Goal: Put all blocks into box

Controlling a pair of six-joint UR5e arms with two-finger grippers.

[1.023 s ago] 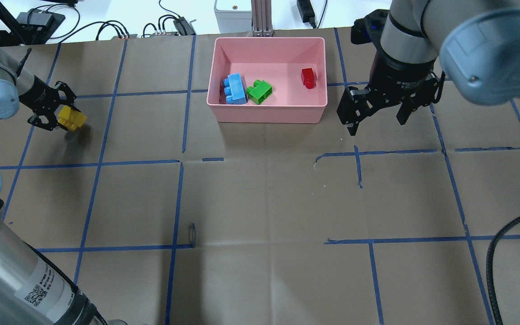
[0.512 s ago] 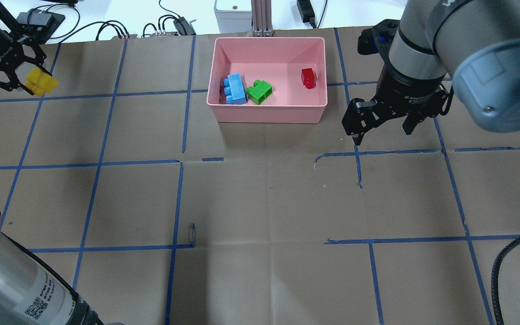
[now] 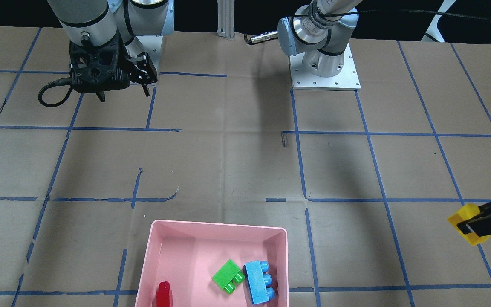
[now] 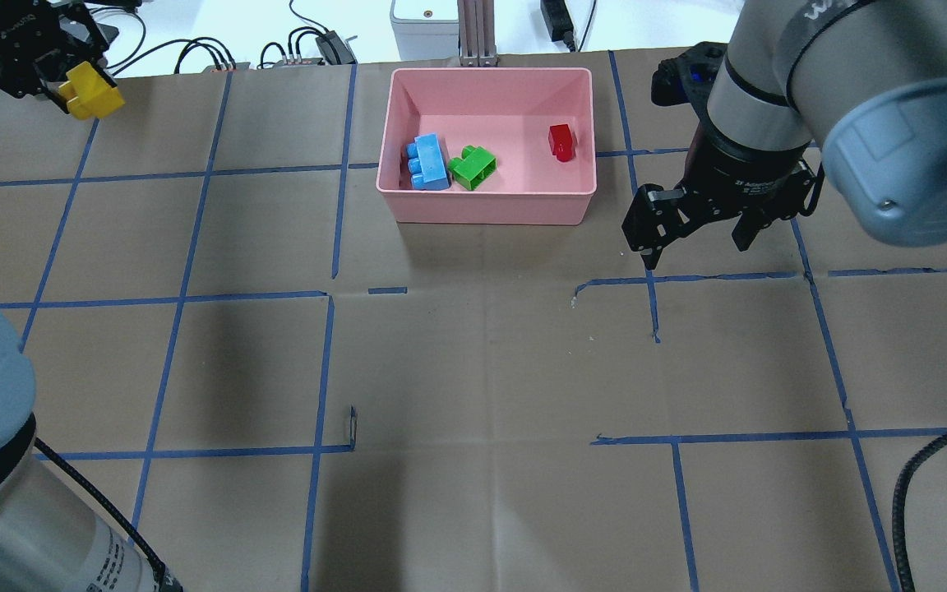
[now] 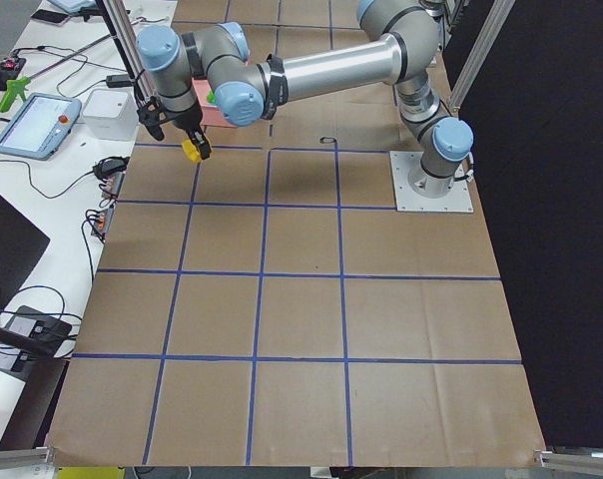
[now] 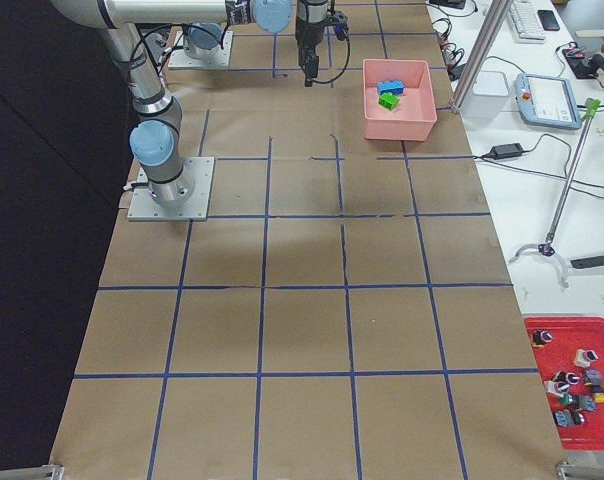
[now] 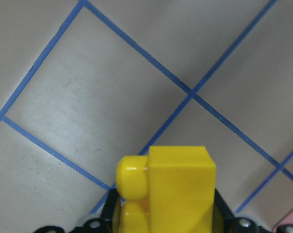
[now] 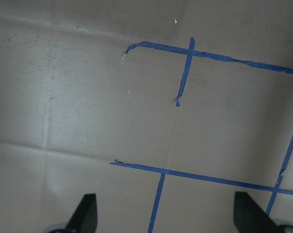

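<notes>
The pink box (image 4: 490, 205) stands at the table's far middle and holds the light-blue brick (image 4: 429, 163), the green brick (image 4: 473, 167) and the red brick (image 4: 560, 141). The box also shows in the front view (image 3: 151, 264). My left gripper (image 4: 71, 86) is shut on the yellow brick (image 4: 93, 92) and holds it in the air at the far left, well left of the box. The yellow brick shows at the bottom middle of the left wrist view (image 7: 170, 187) and shows in the front view (image 3: 463, 221). My right gripper (image 4: 695, 238) is open and empty, just right of the box.
Cables, a power adapter (image 4: 334, 45) and a grey device (image 4: 424, 20) lie beyond the table's far edge. Blue tape lines grid the brown table. A black cable (image 4: 926, 460) runs at the near right.
My left gripper has lifted the yellow brick off the table and carried it up and toward the far left edge. My right gripper has drawn slightly nearer, away from the box, staying open.
</notes>
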